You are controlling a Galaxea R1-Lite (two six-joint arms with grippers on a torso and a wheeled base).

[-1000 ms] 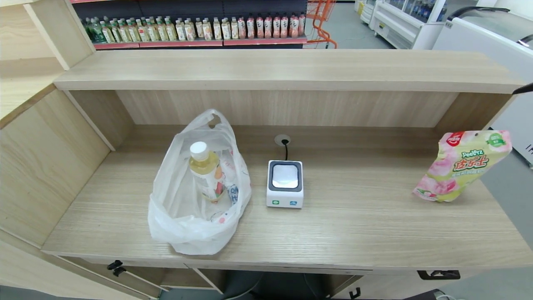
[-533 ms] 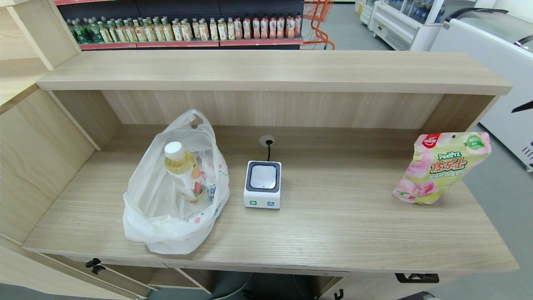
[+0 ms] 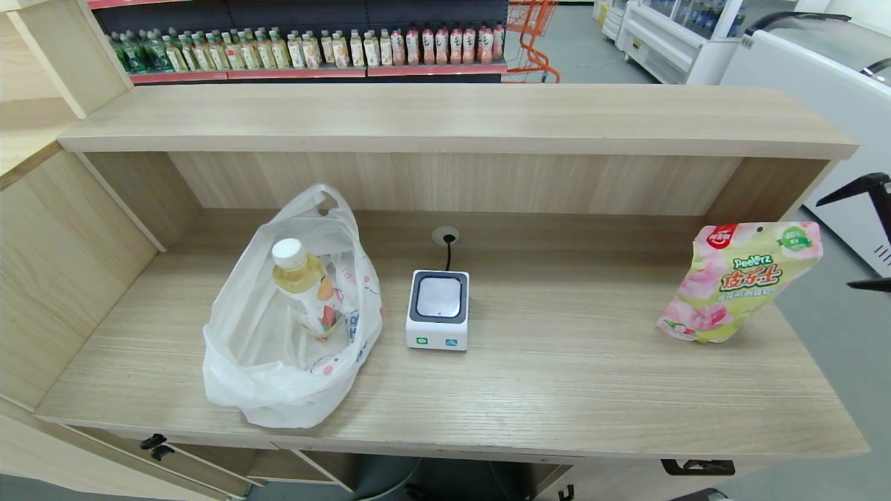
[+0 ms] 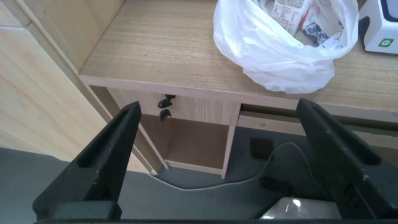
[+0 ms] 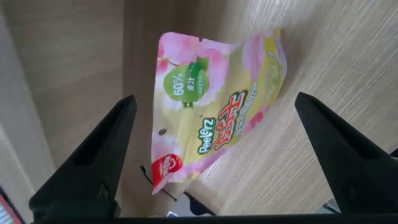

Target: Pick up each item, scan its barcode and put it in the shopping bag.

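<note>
Head view: a crinkly white plastic shopping bag [image 3: 292, 334] holding a round-capped bottle [image 3: 303, 285] sits on the wood-grain counter [image 3: 557, 390] left of the square scanner [image 3: 438, 309]. The glossy snack pouch [image 3: 738, 278] stands at the right end, beside the right gripper [image 3: 870, 235]. Left wrist view: the left gripper [image 4: 219, 106] gapes wide and empty, low off the counter's front edge near the bag. Right wrist view: the right gripper's black fingers are spread wide and hold nothing, with the pouch ahead of them, untouched.

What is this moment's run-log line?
bottle: in shopping bag | snack pouch: on counter | right gripper: open, near pouch | left gripper: open
</note>
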